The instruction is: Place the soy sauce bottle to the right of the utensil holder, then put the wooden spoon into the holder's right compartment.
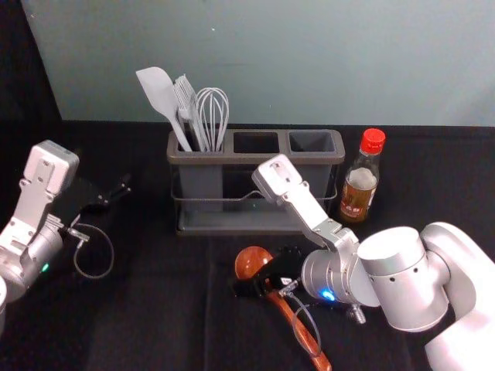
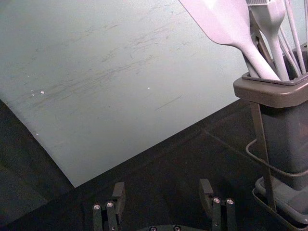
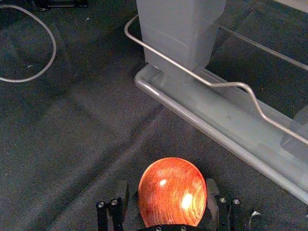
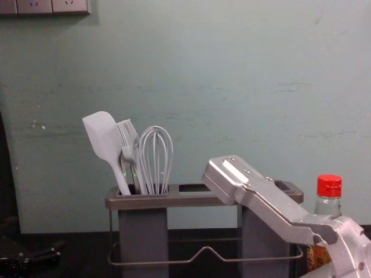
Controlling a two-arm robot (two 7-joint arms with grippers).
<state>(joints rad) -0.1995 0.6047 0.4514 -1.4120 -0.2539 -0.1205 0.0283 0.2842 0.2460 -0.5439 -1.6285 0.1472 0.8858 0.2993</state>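
The fingers of the right gripper (image 1: pixel 261 278) are held spread over the black cloth (image 1: pixel 155 309) in front of the utensil holder. Between them, in the right wrist view, the rounded bowl of the glossy reddish-brown wooden spoon (image 1: pixel 252 262) is framed, one finger being set close by its edge; whether it is touched cannot be told. The spoon is laid on the cloth, its bowl pointed towards the holder and its handle slanted away to the right and towards the robot.

Just beyond, the grey plastic utensil holder (image 1: pixel 209 158) is stood upright, with three compartments in a brownish-grey rim and a thin wire rail. In its left compartment a pale spatula (image 1: pixel 158 91), a pale bristled brush (image 1: pixel 185 93) and a pale wire whisk (image 1: pixel 212 108) are held, heads up. The clear soy sauce bottle with red cap and brown label (image 1: pixel 360 182) is stood upright just beside the holder, on its right.

The left gripper (image 1: pixel 110 198) is parked to the left of the holder, its fingers spread apart with nothing gripped. The scene is backed by a pale grey-green wall (image 1: pixel 309 62), on which sockets (image 4: pixel 35 6) are mounted at the chest view's upper left.
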